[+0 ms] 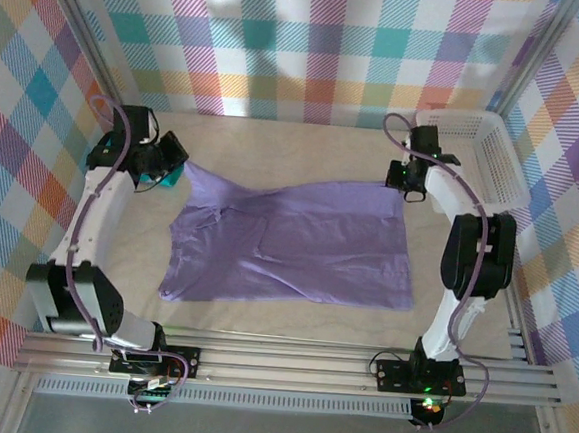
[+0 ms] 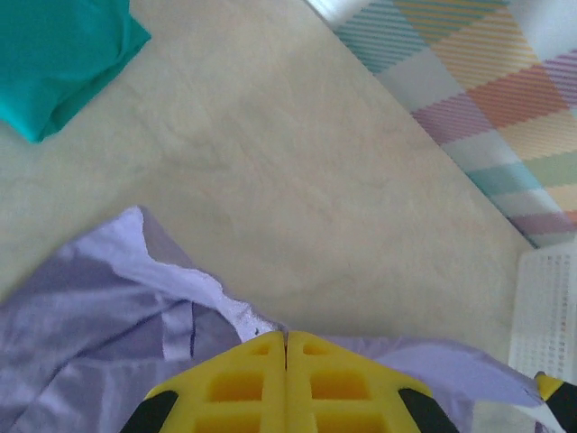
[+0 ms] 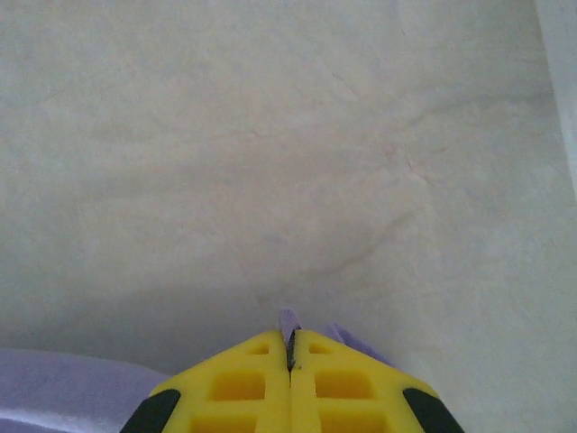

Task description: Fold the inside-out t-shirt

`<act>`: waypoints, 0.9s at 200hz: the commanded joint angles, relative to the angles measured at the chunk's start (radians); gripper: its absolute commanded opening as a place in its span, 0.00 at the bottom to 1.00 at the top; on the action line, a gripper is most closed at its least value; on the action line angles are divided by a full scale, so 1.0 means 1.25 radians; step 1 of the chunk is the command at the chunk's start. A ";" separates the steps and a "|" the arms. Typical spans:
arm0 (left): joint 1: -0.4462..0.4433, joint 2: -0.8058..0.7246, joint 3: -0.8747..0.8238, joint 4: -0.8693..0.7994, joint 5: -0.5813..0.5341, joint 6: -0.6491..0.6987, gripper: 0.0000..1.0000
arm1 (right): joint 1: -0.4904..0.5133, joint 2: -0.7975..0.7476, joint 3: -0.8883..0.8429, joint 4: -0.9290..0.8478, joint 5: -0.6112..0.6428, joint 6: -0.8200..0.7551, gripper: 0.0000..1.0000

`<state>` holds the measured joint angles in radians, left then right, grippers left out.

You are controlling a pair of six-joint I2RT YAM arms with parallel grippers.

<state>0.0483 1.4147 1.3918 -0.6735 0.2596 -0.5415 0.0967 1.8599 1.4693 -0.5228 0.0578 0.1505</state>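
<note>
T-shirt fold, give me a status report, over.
Left gripper shut on t-shirt far-left corner. Right gripper shut on far-right corner. Shirt spread, rumpled on the left, not yet folded. Teal garment near left gripper, white basket far right.

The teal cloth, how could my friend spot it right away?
Start at the beige table inside the checkered walls and go to its far left side. There, beside the left gripper, lies the teal cloth. It is small and folded, unlike the big purple t-shirt spread out.
</note>
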 commanded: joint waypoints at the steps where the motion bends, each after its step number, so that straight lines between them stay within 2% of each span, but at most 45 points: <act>1: 0.006 -0.081 -0.026 -0.103 0.029 0.014 0.00 | -0.004 -0.092 -0.076 0.037 0.020 -0.038 0.04; 34: 0.007 -0.159 -0.078 -0.175 0.078 0.029 0.00 | -0.004 -0.186 -0.197 0.018 0.059 -0.003 0.04; 58: 0.007 -0.203 -0.112 -0.226 0.064 0.052 0.00 | -0.003 -0.248 -0.279 0.009 0.054 0.019 0.05; 135: 0.007 -0.309 -0.265 -0.299 0.089 0.071 0.00 | -0.003 -0.337 -0.450 -0.042 0.075 0.080 0.06; 143: 0.007 -0.316 -0.291 -0.295 0.093 0.071 0.00 | -0.003 -0.342 -0.466 -0.032 0.074 0.091 0.11; 163: 0.007 -0.313 -0.342 -0.268 0.108 0.065 0.00 | 0.009 -0.342 -0.467 -0.040 0.087 0.117 0.35; 180: 0.007 -0.313 -0.354 -0.243 0.129 0.054 0.00 | 0.101 -0.429 -0.492 0.019 0.128 0.039 0.49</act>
<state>0.0486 1.0241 0.9817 -0.9936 0.3706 -0.4744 0.1135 1.4483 0.8856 -0.5594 0.1532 0.2577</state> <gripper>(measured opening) 0.051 0.419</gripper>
